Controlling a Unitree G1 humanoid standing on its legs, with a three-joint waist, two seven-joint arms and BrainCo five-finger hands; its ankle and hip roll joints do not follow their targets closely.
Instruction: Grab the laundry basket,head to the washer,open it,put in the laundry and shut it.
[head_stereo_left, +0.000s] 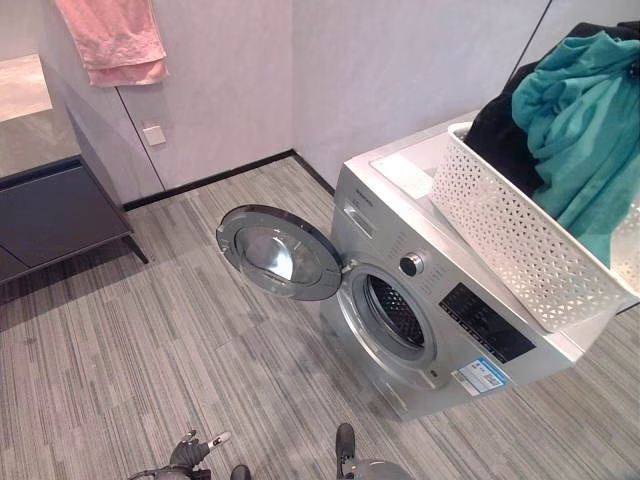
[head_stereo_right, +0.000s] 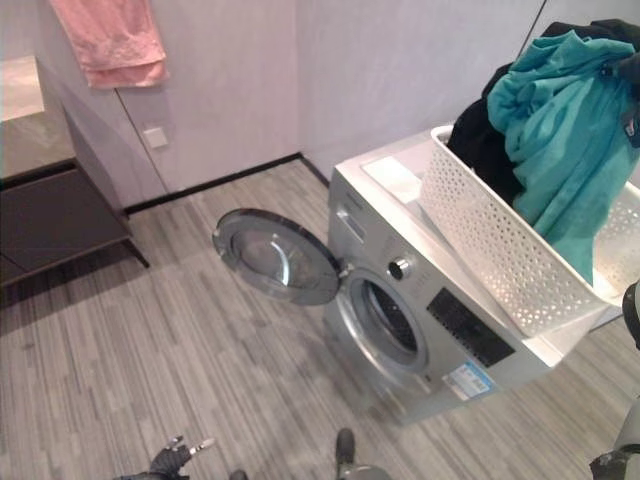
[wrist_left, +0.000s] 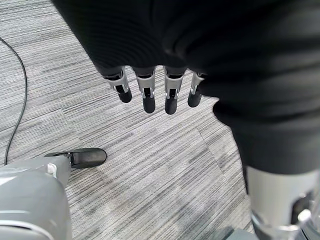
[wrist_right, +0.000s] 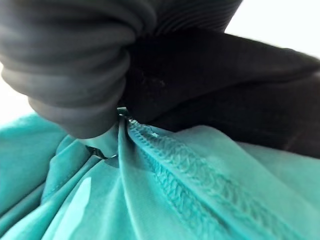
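Grey carpet fronts the washer (head_stereo_left: 420, 320), door (head_stereo_left: 280, 250) open; basket (head_stereo_left: 520, 235) on its top's right edge; lift your right hand (wrist_right: 75, 65), fingers hidden in teal cloth (head_stereo_right: 560, 130), clear; left hand (wrist_left: 155, 92) hangs slack, empty.

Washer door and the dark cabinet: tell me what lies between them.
Bare striped floor between the open door and the cabinet, seen in both eye views.

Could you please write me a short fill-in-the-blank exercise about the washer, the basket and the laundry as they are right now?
1. The washer door is ____.
2. The white basket rests on top of the ____.
3. The garment raised highest over the basket is ____ in colour.
4. The left hand hangs over the ____, holding nothing.

Missing words: open; washer; teal; floor
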